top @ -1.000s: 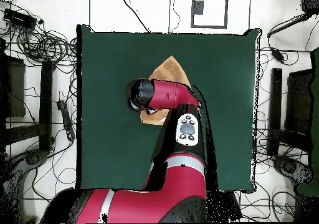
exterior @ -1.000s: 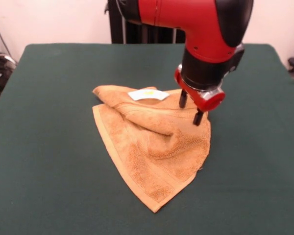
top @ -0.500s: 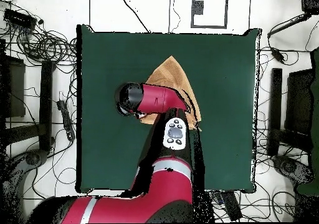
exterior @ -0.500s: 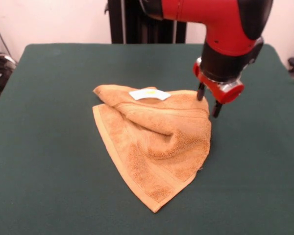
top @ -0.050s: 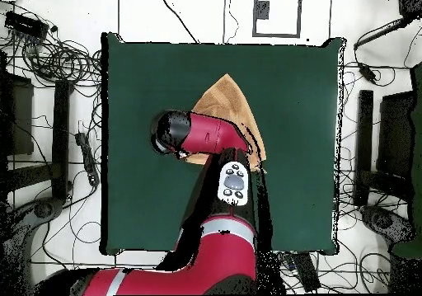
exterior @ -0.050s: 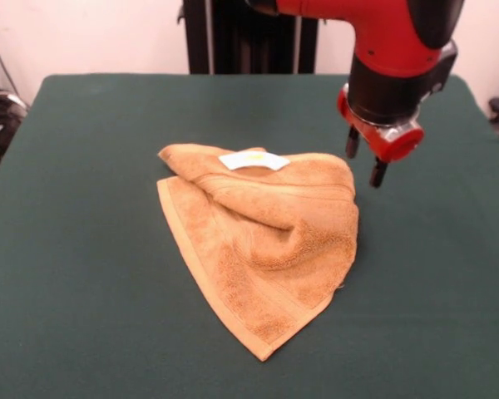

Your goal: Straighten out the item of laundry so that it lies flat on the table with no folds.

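Now that the gripper (exterior @ -0.050s: 366, 163) has drifted to the robot's left, off the towel (exterior @ -0.050s: 266, 241), with jaws open and empty, the cloth stays folded on the worktop (exterior @ -0.050s: 91, 274), still ungrasped.

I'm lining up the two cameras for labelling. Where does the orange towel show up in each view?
Front view: the towel lies folded at the table's middle, its white label on the far fold; the gripper hangs just right of it, clear.
Overhead view: the towel shows just above centre, its lower part hidden under the red arm.
Shared landmark: the green table.
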Motion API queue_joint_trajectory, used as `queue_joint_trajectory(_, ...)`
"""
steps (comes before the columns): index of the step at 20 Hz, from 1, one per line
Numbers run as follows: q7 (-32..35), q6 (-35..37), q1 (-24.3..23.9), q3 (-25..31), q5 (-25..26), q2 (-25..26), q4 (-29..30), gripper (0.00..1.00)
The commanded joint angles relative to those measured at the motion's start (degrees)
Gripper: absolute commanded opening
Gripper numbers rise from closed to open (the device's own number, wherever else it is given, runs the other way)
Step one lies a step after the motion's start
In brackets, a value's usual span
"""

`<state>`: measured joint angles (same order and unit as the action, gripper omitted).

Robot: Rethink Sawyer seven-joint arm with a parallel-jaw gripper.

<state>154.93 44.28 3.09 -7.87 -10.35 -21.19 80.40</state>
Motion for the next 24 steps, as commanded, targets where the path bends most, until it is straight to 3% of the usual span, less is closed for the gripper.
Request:
queue_joint_trajectory(1, 4.2, 0.7, -0.2, 3.1, -0.2, 2.4, 4.6, 1.00)
queue_joint_trajectory(4, 4.7, 1.6, -0.3, 2.7, -0.2, 2.1, 4.8, 1.00)
queue_joint_trajectory(12, 8.4, -5.4, 1.9, 1.3, 0.1, 3.8, 4.9, 1.00)
queue_joint_trajectory(19, 5.7, -11.6, 0.4, 0.5, 2.2, 5.2, 5.6, 1.00)
queue_joint_trajectory(24, 1.7, -8.4, -0.7, -0.5, 4.2, 5.1, 4.1, 1.00)
